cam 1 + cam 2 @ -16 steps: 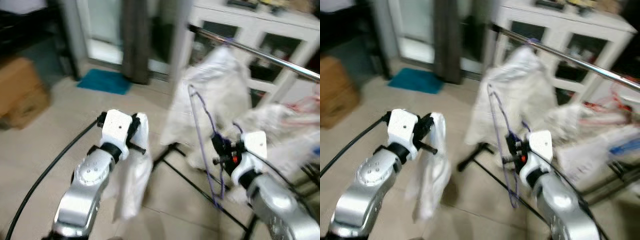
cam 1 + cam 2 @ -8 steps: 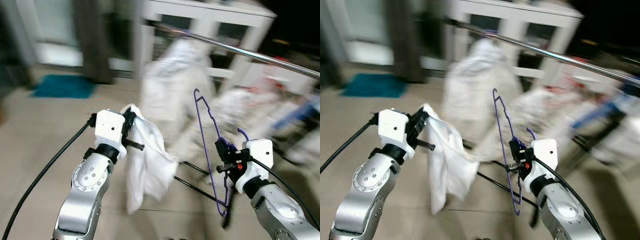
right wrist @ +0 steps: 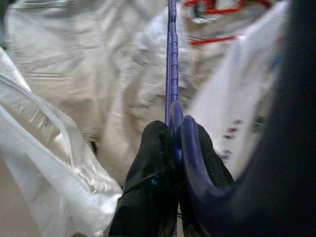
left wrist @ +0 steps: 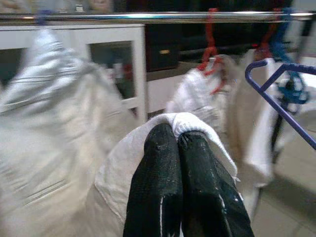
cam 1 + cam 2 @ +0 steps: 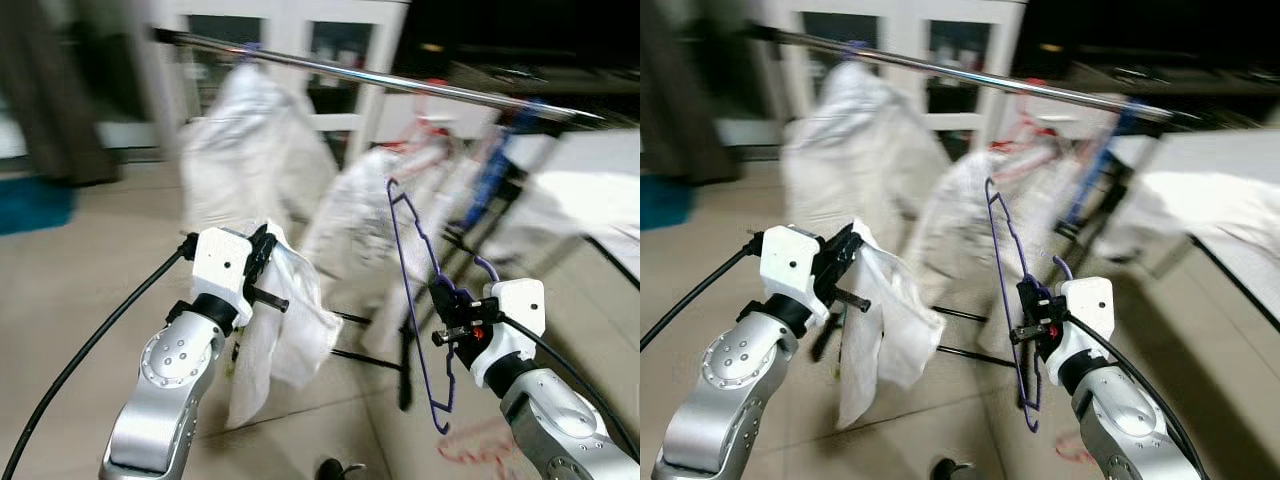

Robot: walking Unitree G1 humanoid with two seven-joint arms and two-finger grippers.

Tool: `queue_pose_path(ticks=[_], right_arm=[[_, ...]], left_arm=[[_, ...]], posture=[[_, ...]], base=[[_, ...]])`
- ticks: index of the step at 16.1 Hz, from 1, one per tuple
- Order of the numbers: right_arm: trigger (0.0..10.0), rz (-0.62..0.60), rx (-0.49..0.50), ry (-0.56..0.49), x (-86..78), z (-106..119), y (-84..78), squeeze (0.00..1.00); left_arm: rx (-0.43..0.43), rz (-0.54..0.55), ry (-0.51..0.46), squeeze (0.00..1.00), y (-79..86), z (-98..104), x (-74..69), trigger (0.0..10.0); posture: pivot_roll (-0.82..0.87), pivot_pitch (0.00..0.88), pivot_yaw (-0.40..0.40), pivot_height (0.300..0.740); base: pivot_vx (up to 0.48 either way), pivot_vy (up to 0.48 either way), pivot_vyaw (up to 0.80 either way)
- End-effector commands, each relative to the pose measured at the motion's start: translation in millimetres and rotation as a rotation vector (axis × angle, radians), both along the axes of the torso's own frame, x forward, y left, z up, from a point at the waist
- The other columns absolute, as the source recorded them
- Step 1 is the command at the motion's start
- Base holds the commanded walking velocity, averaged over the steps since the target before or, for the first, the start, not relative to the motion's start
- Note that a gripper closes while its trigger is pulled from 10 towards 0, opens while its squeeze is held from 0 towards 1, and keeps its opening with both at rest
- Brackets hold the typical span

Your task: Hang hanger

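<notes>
My right gripper is shut on a purple wire hanger, holding it upright at chest height; in the right wrist view the hanger runs straight out between the black fingers. My left gripper is shut on a white garment that hangs limp below it; the left wrist view shows the cloth folded over the closed fingertips. A chrome clothes rail crosses the scene ahead, above both grippers, with white garments hanging from it.
Red hangers and a blue one hang on the rail to the right. White glass-door cabinets stand behind it. The rack's black base bars lie on the tiled floor ahead. A white surface lies far right.
The whole view has swung to the right: the teal mat and curtain have slid to the left edge, the rail now spans the picture. Both grippers keep their holds and positions.
</notes>
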State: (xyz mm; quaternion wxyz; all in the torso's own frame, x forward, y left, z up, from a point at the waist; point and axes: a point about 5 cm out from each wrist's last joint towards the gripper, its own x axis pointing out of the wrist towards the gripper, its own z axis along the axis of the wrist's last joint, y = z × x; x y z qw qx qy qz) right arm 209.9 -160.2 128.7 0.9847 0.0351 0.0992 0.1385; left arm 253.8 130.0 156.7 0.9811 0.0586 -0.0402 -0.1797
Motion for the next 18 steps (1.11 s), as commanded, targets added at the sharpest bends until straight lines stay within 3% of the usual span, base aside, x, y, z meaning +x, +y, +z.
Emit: queue_pose_path(ticks=[1,7,9,14,18], right_arm=[[10.0,-0.022,-0.014,-0.014,0.5,3.8,-4.0,0.00],[10.0,0.016,-0.063,0.013,0.3,2.3,-4.2,0.00],[10.0,0.000,-0.058,0.016,0.6,2.8,-5.1,0.00],[10.0,0.021,-0.068,-0.035,3.6,9.0,-1.1,0.00],[10.0,-0.122,-0.025,-0.031,8.4,5.4,-9.3,0.00]], left_arm=[[-0.008,-0.017,-0.030,0.00,-2.9,7.6,-1.8,10.0],[0.030,-0.002,-0.015,0.00,0.7,2.9,-2.3,10.0],[0.033,0.011,-0.011,0.00,3.0,1.8,-1.8,10.0],[0.043,0.038,-0.001,0.00,8.5,0.5,-1.8,10.0],[0.047,0.055,-0.002,0.00,12.1,2.9,4.0,10.0]], posture=[[0.01,0.000,-0.085,0.740],[0.01,0.000,-0.088,0.740],[0.01,0.000,-0.090,0.740],[0.01,0.000,-0.097,0.740],[0.02,0.000,-0.076,0.740]], base=[[0.000,0.000,-0.80],[0.000,0.000,-0.80],[0.000,0.000,0.00],[0.000,0.000,-0.64],[0.000,0.000,-0.60]])
